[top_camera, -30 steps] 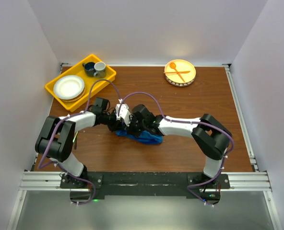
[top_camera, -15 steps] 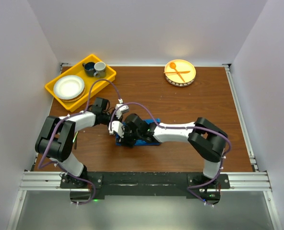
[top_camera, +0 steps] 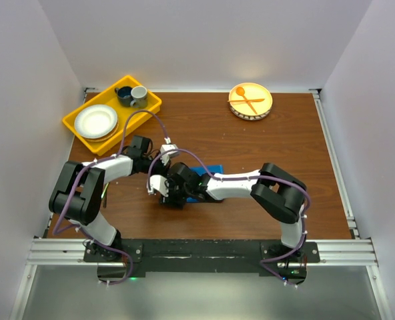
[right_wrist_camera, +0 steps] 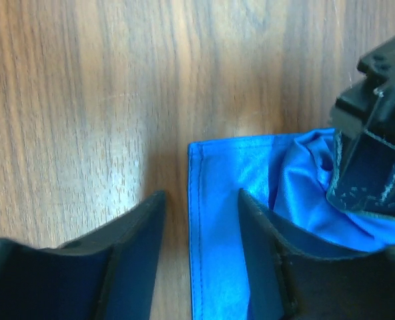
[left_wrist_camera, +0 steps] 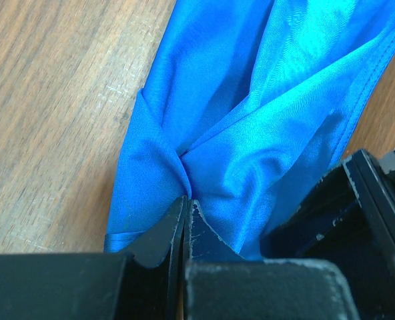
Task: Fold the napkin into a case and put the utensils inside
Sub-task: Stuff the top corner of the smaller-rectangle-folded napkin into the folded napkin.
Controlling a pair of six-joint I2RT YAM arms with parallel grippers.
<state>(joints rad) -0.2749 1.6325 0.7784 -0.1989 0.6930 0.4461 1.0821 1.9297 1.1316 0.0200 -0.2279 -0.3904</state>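
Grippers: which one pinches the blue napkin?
The left gripper: its jaws are shut on a bunched fold of the napkin; the right gripper stands open over a flat corner.

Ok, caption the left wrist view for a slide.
Left tool pinching the bunched blue napkin on a wooden table.

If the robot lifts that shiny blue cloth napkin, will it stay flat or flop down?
Probably floppy: the shiny blue cloth napkin bunches into soft folds where the left fingers pinch it. It is likely light, since that small pinch gathers so much of it. Its glossy sheen suggests it may slide easily on the wooden table.
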